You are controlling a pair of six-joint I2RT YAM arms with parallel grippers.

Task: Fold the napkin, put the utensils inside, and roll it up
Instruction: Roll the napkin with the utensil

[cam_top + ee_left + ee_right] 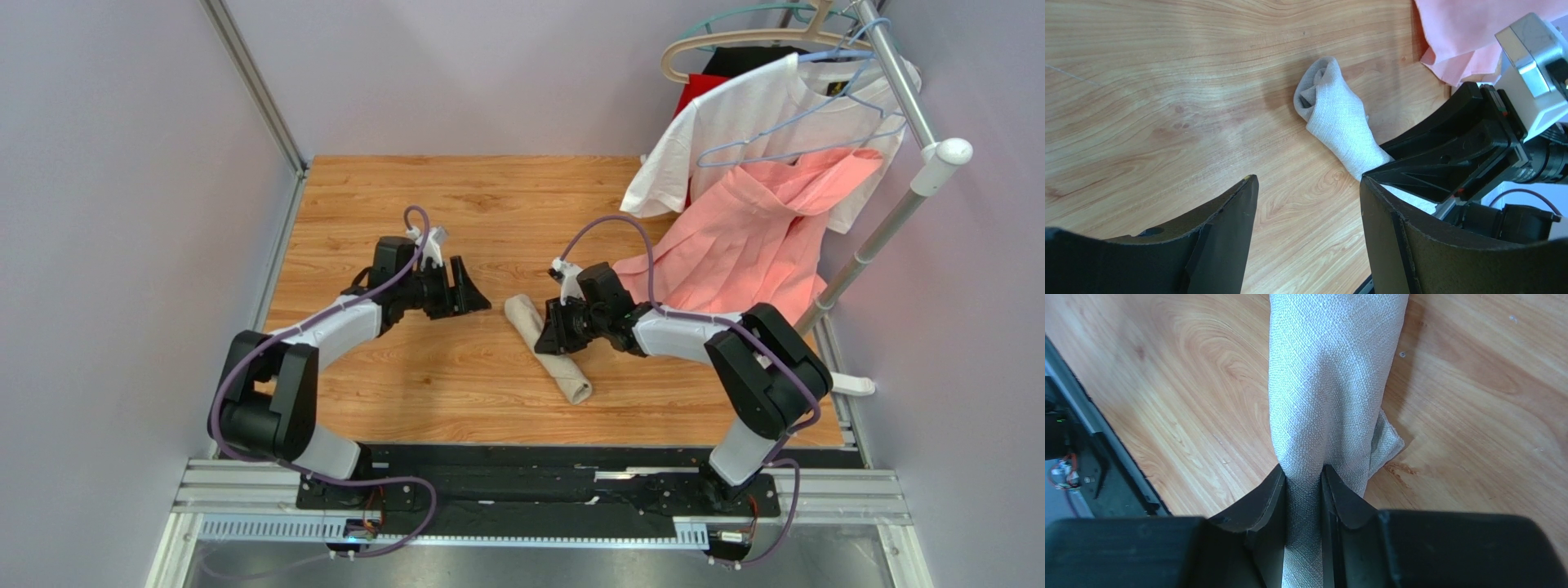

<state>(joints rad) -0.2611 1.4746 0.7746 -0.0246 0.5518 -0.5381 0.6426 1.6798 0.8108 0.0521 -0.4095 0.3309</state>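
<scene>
A wooden table (368,196) fills the floor of a booth with pale lilac walls. At the far right corner a metal clothes rail (904,88) carries a white T-shirt (761,104) and a pink garment (748,233), whose hem hangs down onto the wood.

The napkin (548,348) lies near the middle of the table as a tight roll, set on a slant: one end points toward the far left, the other toward the near right. In the left wrist view the far end of the roll (1338,119) shows its spiral of folded layers. Nothing sticks out of that end.

The right gripper (552,333) sits across the roll about halfway along it. Its two fingers are pressed in on the cloth from both sides, and the right wrist view shows the fabric (1327,386) pinched narrow between them (1303,478). A loose corner of cloth pokes out beside the right-hand finger.

The left gripper (481,294) hangs just left of the far end of the roll, not touching it. Its jaws stand wide apart with only bare wood between them (1308,184).
</scene>
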